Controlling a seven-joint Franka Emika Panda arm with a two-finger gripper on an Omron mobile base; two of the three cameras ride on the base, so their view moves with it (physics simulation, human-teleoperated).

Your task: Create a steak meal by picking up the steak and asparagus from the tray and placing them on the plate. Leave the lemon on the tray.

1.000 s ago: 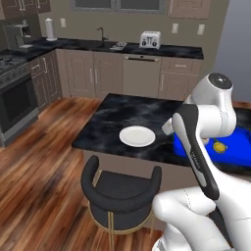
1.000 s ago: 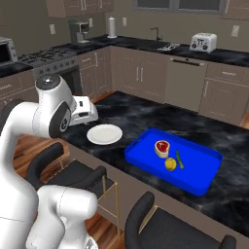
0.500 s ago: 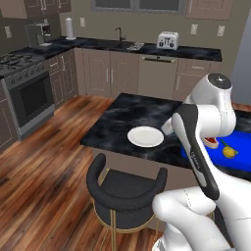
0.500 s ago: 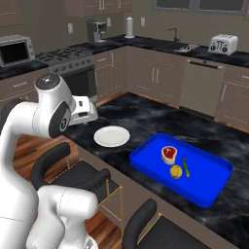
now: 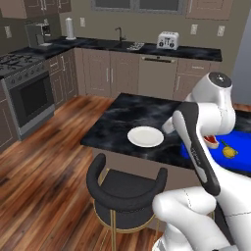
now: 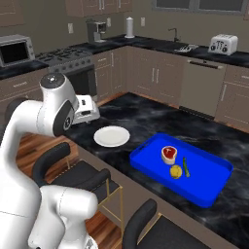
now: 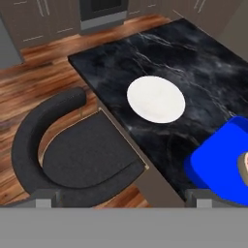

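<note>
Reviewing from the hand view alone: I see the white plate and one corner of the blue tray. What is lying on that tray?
Observer: In the right base view, the steak, the lemon and the asparagus all lie on the tray.
Operator: How are they arranged?
Observer: The lemon sits just in front of the steak, on the robot's side, and the asparagus lies close beside the lemon.
</note>
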